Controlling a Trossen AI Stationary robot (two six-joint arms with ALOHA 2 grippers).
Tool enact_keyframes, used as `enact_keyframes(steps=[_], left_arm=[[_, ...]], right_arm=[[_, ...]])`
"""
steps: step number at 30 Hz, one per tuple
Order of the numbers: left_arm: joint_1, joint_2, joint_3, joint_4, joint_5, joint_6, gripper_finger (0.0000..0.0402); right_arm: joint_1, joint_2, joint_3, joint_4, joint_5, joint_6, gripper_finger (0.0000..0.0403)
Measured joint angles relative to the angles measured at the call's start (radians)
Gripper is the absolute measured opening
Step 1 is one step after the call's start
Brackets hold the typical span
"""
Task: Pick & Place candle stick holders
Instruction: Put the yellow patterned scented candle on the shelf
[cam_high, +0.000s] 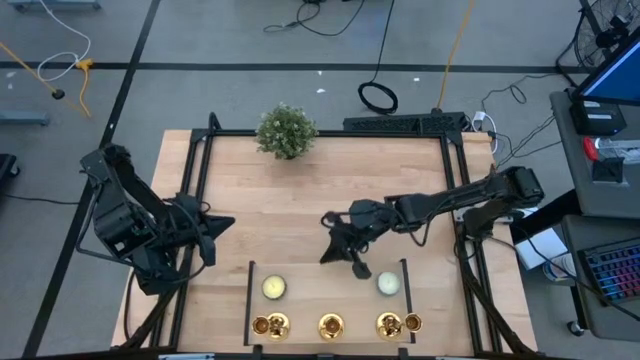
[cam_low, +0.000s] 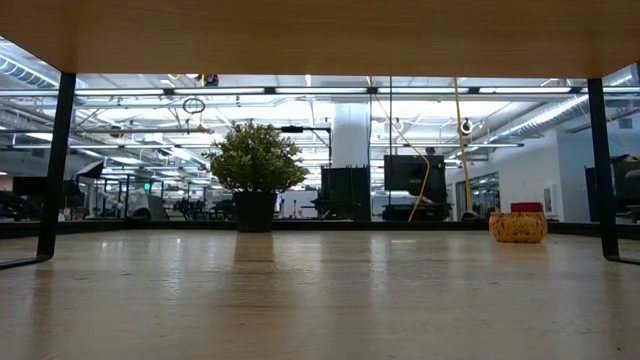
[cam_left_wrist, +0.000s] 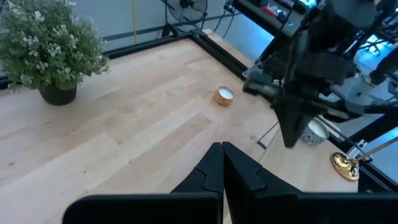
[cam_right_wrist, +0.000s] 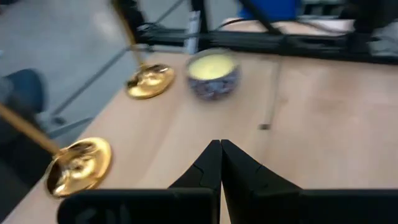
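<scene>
Three gold candle stick holders (cam_high: 270, 324) (cam_high: 331, 325) (cam_high: 388, 323) stand on their round bases in a row along the table's near edge. The right wrist view shows two of them (cam_right_wrist: 149, 81) (cam_right_wrist: 78, 165), and the left wrist view shows one (cam_left_wrist: 345, 165). My right gripper (cam_high: 335, 252) (cam_right_wrist: 220, 146) is shut and hovers above the table's middle, slanting toward the near left, apart from the holders. My left gripper (cam_high: 228, 222) (cam_left_wrist: 222, 149) is shut and waits over the table's left side. Neither holds anything.
A bushy potted plant (cam_high: 286, 130) (cam_low: 256, 170) stands at the far middle. Two candles in small bowls (cam_high: 274, 288) (cam_high: 388, 284) sit just behind the holders, inside a thin black frame (cam_high: 250, 300). A small orange candle (cam_left_wrist: 224, 96) sits near the right arm.
</scene>
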Motion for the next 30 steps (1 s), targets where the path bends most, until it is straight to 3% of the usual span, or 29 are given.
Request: enact_keyframes(steps=[7,11,19,24,30], left_arm=[[0.0,0.0,0.0,0.002,-0.051,0.005,0.0001],[0.003,0.0,0.0,0.001,-0.102,0.008,0.0001],[0.065,0.0,0.0,0.002,-0.238,0.026,0.0001],[0.14,0.0,0.0,0.003,-0.254,0.051,0.0001],[0.214,0.0,0.0,0.025,-0.236,0.065,0.0001]], right_arm=[[-0.024,-0.11,0.0,-0.165,0.308,0.008,0.0],[-0.049,-0.184,-0.001,-0.326,0.462,0.101,0.0],[-0.084,-0.348,-0.001,-0.547,0.532,0.376,0.0],[-0.096,-0.437,-0.001,-0.668,0.621,0.419,0.0],[-0.138,-0.503,-0.001,-0.855,0.64,0.421,0.0]])
